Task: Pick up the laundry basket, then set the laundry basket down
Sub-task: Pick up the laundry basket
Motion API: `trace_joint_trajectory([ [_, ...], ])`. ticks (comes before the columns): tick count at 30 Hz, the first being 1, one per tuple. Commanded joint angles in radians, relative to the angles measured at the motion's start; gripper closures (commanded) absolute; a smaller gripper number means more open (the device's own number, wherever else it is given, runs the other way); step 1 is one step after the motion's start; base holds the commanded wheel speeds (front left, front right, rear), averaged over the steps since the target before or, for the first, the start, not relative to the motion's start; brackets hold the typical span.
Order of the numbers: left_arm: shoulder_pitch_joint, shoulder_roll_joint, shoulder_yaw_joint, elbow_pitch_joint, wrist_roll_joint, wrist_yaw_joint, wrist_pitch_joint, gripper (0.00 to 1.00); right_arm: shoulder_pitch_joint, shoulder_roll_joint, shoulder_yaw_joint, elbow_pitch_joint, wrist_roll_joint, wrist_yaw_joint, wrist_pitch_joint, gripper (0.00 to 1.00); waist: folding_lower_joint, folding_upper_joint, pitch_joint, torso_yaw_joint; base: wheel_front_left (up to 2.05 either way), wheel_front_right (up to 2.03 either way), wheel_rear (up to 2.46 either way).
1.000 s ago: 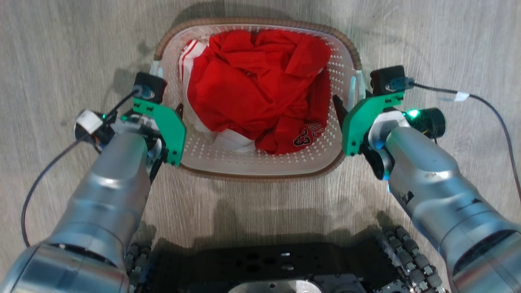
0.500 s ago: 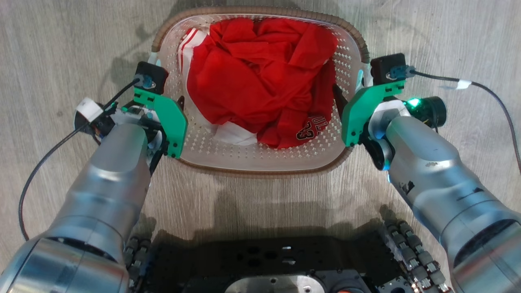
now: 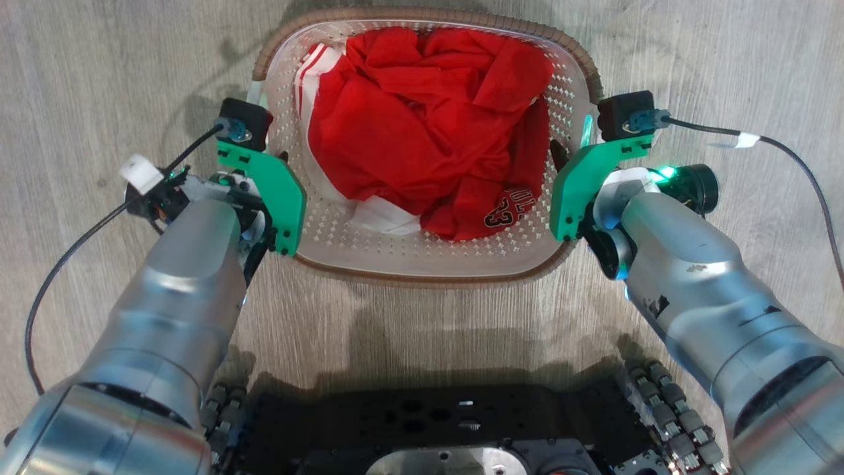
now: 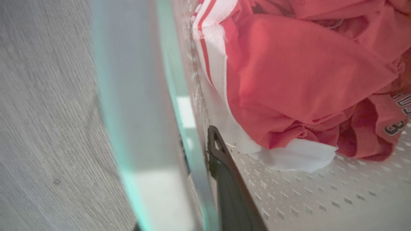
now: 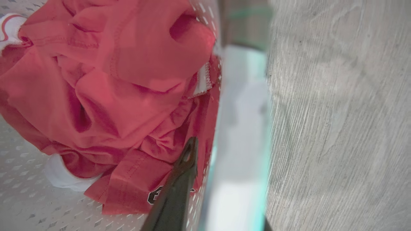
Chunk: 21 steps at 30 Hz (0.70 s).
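Note:
The laundry basket (image 3: 422, 260) is white and perforated with a brown woven-look rim, and it sits at the top centre of the head view. A crumpled red and white jersey (image 3: 428, 125) fills it. My left gripper (image 3: 273, 158) is shut on the basket's left side handle (image 4: 144, 128). One dark finger (image 4: 224, 179) lies inside the wall. My right gripper (image 3: 572, 148) is shut on the right side handle (image 5: 240, 144), again with one finger (image 5: 175, 189) inside. Both outer fingers are hidden behind the handles.
Grey wood-look floor (image 3: 99, 66) lies all around the basket. My black wheeled base (image 3: 435, 422) is at the bottom edge, close to the basket's near rim. Cables trail from both wrists over the floor.
The basket looks slightly larger and has shifted up the picture, along with both grippers. Both grippers have closed on the handles.

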Motion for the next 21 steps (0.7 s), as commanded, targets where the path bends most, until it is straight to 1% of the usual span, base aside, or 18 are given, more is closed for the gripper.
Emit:
trace_joint_trajectory([
  [1,0.031,0.024,-0.014,-0.009,-0.003,-0.005,0.01,1.0,0.039,0.013,0.032,-0.002,-0.003,0.007,0.002,1.0,0.0,-0.0001,-0.004,0.0,0.0,0.0,0.0],
  [11,0.084,0.024,-0.143,-0.05,-0.085,-0.006,0.078,1.0,0.034,0.013,0.094,0.008,0.026,0.007,0.09,1.0,0.0,-0.0001,-0.075,-0.001,0.0,0.0,0.0],
  [13,0.096,0.024,-0.186,-0.052,-0.112,-0.006,0.094,1.0,0.033,0.013,0.111,0.01,0.041,0.007,0.126,1.0,0.0,-0.0001,-0.114,-0.001,0.0,0.0,0.0],
  [21,0.14,0.024,-0.261,-0.043,-0.179,-0.006,0.091,1.0,0.074,0.003,0.159,0.011,0.081,0.007,0.183,1.0,0.0,-0.0001,-0.267,0.0,0.0,0.0,0.0],
])
